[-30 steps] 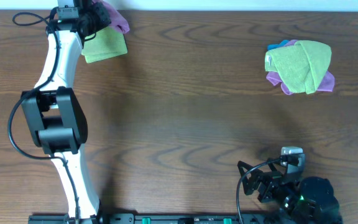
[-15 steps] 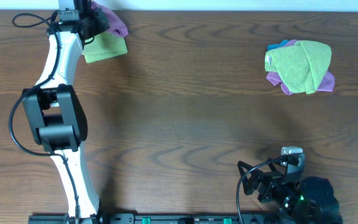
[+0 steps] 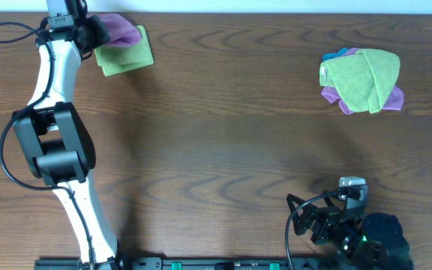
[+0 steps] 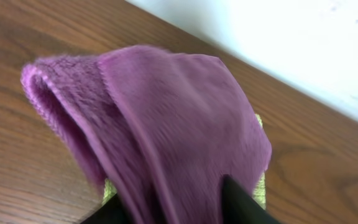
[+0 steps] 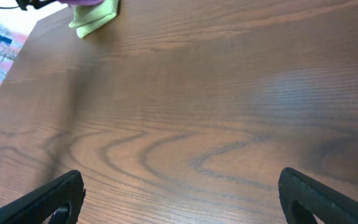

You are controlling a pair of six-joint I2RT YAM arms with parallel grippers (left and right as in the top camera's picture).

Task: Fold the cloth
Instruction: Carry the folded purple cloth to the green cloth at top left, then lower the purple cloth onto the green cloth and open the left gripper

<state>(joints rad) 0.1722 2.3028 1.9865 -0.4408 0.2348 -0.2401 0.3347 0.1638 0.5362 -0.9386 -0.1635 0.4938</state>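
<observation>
The lilac-purple cloth [image 3: 118, 28] is bunched at the table's far left corner, lying partly on a lime-green towel [image 3: 126, 54]. My left gripper [image 3: 90, 30] is opening around the cloth. In the left wrist view the cloth [image 4: 166, 124] fills the middle of the frame, folded over and loose between the dark fingers [image 4: 179, 208], with green towel showing beneath. Its white label is hidden. My right gripper [image 5: 179, 193] is open and empty over bare wood near the front right; it also shows in the overhead view [image 3: 347, 196].
A pile of green, purple and blue cloths [image 3: 362, 79] lies at the far right. The table's far edge [image 3: 276, 13] runs just behind the left gripper. The green towel also shows far off in the right wrist view [image 5: 95, 17].
My left gripper has moved left and slightly toward the near edge, dragging the purple cloth with it across the green towel. The right arm has not moved.
</observation>
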